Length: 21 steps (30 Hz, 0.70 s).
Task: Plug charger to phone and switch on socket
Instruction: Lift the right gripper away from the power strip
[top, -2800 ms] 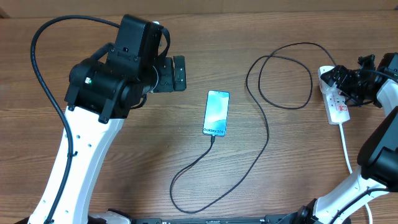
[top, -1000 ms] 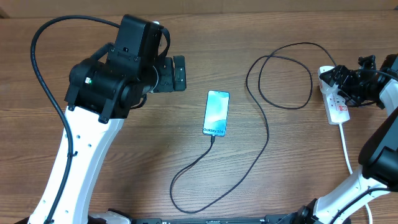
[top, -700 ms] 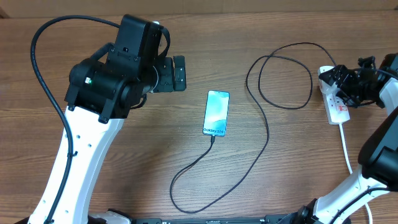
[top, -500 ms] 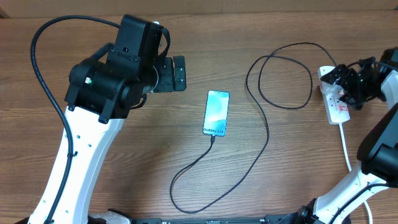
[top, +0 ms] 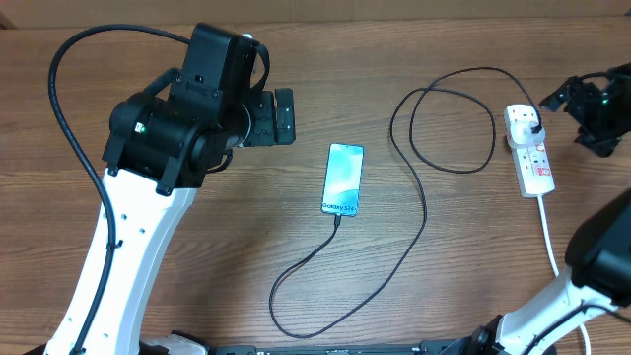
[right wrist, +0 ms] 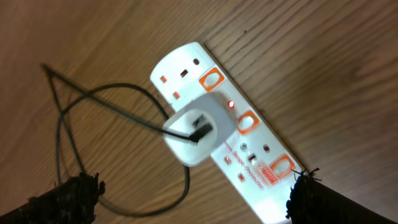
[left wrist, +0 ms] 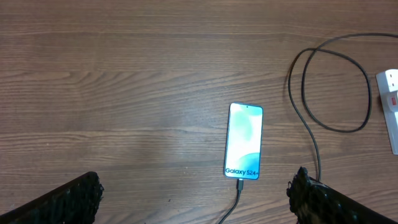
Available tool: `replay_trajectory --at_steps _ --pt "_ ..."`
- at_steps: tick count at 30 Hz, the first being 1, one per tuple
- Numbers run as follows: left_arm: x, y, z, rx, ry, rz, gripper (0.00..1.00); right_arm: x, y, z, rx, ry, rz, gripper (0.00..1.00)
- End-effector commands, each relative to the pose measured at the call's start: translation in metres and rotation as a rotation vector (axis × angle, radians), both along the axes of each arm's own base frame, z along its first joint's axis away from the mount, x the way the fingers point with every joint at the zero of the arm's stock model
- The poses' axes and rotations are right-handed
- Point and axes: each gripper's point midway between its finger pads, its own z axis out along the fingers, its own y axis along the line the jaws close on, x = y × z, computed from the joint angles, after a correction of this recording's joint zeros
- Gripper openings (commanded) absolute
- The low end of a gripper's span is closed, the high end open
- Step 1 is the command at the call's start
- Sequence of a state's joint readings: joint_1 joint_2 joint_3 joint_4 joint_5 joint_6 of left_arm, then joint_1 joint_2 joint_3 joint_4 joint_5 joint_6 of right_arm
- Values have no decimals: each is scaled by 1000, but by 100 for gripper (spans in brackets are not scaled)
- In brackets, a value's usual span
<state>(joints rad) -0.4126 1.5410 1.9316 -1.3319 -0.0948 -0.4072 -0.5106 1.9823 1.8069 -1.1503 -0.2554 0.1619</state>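
Though the thin black charger cable [top: 425, 209] links the slim teal-screened phone [top: 343, 178], central on the wooden table [top: 217, 256], to the white power strip [top: 529, 151], I see left gripper [left wrist: 196, 199] and right gripper [right wrist: 193, 186] gaping, empty.

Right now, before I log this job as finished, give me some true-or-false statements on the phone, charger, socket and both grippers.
1. The charger is plugged into the phone at the end by the Galaxy lettering. True.
2. The phone lies screen down. False: its teal screen faces up.
3. A white plug sits in the socket, with a small red light glowing beside it. True.
4. The right gripper presses on the socket. False: it is open and apart from it.
5. The left gripper holds the phone. False: it is open and apart from the phone.
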Motion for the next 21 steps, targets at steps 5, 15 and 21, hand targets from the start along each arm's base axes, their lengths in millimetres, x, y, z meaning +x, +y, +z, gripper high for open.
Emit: replay_trajectory --at_steps 5,15,21 --pt "3 0 1 24 -10 -16 99 -33 2 99 -143 -125 -79 100" --pt "3 0 1 24 -10 -16 99 -88 17 133 -179 -78 -156 100" --pt "3 0 1 24 -10 -16 99 -98 22 140 -177 -75 -159 100"
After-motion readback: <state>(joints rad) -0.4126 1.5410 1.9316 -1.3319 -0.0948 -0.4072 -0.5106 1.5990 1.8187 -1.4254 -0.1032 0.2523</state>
